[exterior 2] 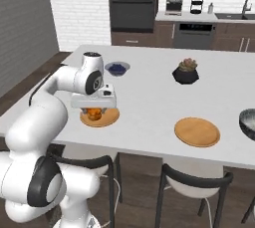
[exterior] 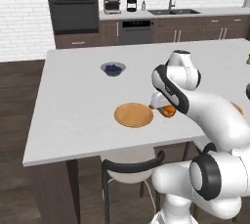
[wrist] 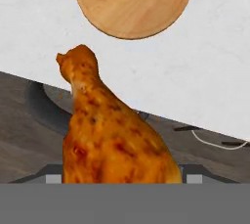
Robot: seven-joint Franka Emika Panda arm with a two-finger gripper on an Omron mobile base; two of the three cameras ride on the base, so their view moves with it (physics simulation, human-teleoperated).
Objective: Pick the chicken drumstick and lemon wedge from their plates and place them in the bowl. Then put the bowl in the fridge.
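The arm bends forward over the near edge of the white counter (exterior: 73,105), its hand turned downward. The gripper (exterior 2: 94,111) is clamped across the chicken drumstick (wrist: 110,140), jaws set wide around the bulbous end. In the hand view the thin bone end points away from the camera, and the meat sits between the finger tips.

In the left base view the drumstick (exterior: 168,111) is just off the right rim of a wooden plate (exterior: 133,114), whose surface is bare. In the right base view the drumstick (exterior 2: 94,114) appears over that plate (exterior 2: 110,118); whether it touches the plate cannot be determined.

A second wooden plate (exterior 2: 197,131) lies further right, near the front edge, also bare. A dark bowl (exterior 2: 248,122) sits at the right border; its contents cannot be seen.

Further back stand a grey bowl of blue berries (exterior: 113,69) and a black faceted pot with a succulent (exterior 2: 186,71).
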